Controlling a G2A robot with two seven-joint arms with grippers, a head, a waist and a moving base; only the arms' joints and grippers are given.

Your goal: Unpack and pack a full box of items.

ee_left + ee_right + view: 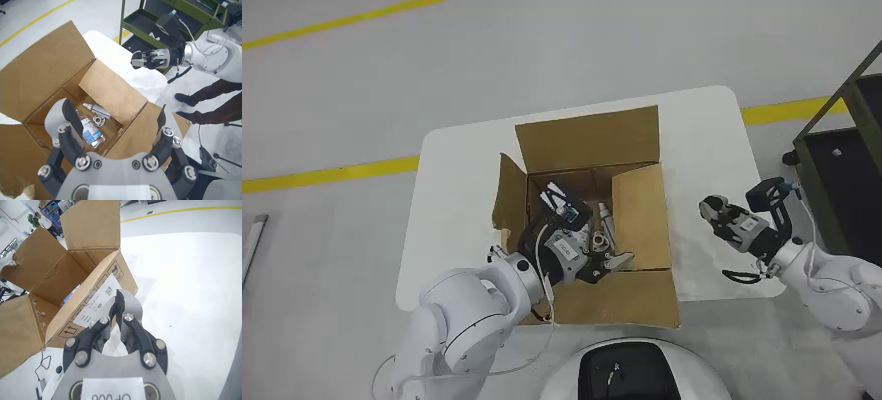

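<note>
Bottle (90, 130) is seen lying flat in box (47, 62), just below spread left pincer (114, 108), the nearer one. Right pincer (117, 298), pressed together, is held over desk (702, 130) at box's 3 o'clock.

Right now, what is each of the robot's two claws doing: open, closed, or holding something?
Left gripper: open, empty, above the open brown cardboard box.
Right gripper: shut, holding nothing, over the white table.
</note>
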